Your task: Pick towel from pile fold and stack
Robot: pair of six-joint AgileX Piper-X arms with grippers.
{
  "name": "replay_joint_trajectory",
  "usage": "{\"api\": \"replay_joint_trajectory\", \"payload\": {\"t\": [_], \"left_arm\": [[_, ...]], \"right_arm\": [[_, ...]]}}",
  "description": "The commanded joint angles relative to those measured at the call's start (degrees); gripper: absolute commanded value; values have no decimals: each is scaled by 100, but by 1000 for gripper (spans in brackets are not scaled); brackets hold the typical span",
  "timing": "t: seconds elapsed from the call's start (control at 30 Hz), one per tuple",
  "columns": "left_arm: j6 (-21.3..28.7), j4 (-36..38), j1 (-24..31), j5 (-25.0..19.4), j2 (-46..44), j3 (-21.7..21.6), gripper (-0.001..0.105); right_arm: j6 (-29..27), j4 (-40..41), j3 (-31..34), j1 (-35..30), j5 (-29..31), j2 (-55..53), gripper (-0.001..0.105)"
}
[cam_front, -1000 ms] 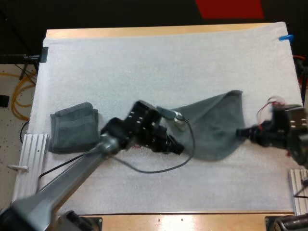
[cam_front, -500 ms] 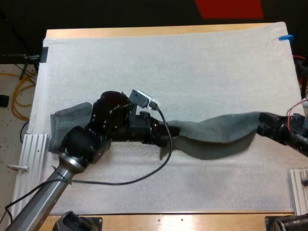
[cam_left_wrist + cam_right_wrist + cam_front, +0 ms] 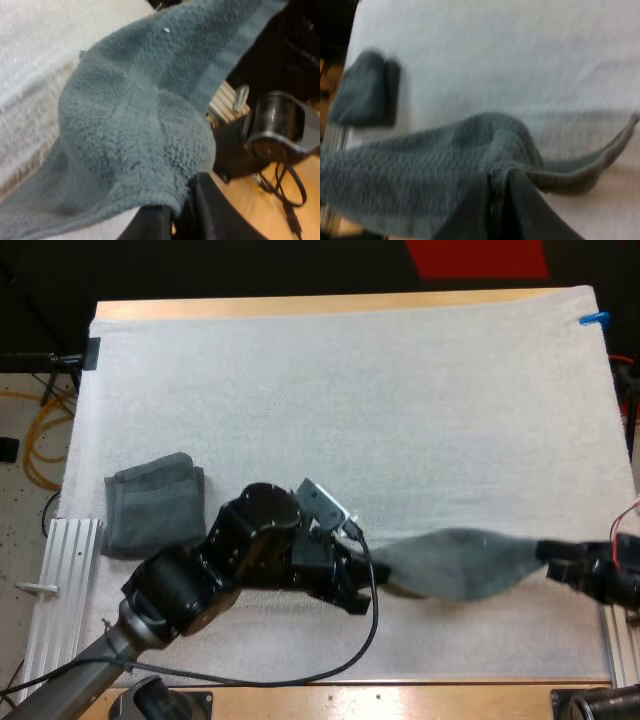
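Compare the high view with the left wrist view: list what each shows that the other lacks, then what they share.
High view adds: the folded towel on the mat, and the right gripper holding the far end of the stretched towel. Left wrist view adds: the left gripper pinched on that towel's edge, seen close. Shared: the stretched towel and the mat.

Robotics lab: white mat (image 3: 400,390), floor cables (image 3: 40,445).

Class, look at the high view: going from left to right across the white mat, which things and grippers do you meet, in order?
folded towel → left gripper → stretched towel → right gripper
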Motion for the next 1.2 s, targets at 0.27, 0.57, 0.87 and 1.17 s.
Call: {"api": "replay_joint_trajectory", "payload": {"t": [0.27, 0.57, 0.87, 1.17], "left_arm": [[-67, 318, -11, -1402, -62, 163, 0], [702, -509, 1131, -1569, 1030, 285, 0], [875, -2570, 2423, 55, 2806, 285, 0], [819, -3654, 3096, 180, 3953, 285, 0]], "right_arm": [[11, 130, 93, 16, 778, 127, 0], [217, -2498, 1044, 16, 862, 1665, 0], [703, -5291, 1057, 16, 1240, 3877, 0], [1798, -6984, 1057, 16, 1257, 5344, 0]]}}
